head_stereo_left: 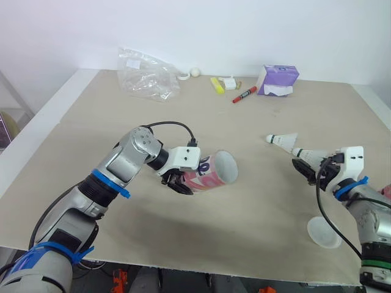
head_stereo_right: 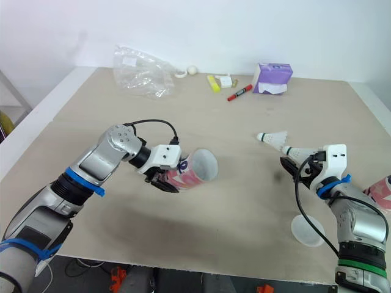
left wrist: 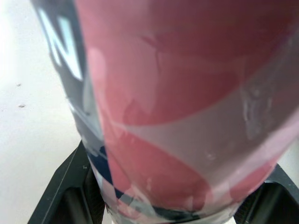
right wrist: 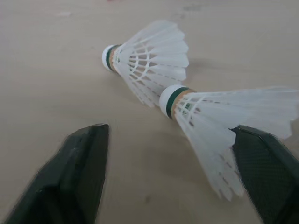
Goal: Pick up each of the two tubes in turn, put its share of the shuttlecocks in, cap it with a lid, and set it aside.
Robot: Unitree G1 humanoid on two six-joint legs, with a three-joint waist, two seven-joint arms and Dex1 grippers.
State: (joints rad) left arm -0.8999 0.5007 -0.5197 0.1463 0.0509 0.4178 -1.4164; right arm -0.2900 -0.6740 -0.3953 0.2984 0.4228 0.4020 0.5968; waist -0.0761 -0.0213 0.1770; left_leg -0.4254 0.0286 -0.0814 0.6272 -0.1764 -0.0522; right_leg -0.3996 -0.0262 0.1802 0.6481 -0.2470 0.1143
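Note:
My left gripper (head_stereo_left: 177,182) is shut on a pink and white tube (head_stereo_left: 211,171), held lying over with its open mouth toward the right; up close the tube (left wrist: 177,102) sits between both fingers (left wrist: 65,186). Two white shuttlecocks lie on the table at the right, one farther (head_stereo_left: 282,140) and one nearer (head_stereo_left: 310,154). My right gripper (head_stereo_left: 313,171) stands open just in front of them, and the nearer shuttlecock (right wrist: 224,116) has its feathers against one finger (right wrist: 266,172). A translucent lid (head_stereo_left: 324,232) lies near the front right edge. A second pink tube (head_stereo_right: 382,192) shows at the right border.
Along the back of the table (head_stereo_left: 122,232) lie a crumpled plastic bag (head_stereo_left: 146,73), a white ball (head_stereo_left: 195,72), a yellow item (head_stereo_left: 217,85), a red marker (head_stereo_left: 244,94) and a purple tissue pack (head_stereo_left: 278,79). Bare tabletop lies between the two arms.

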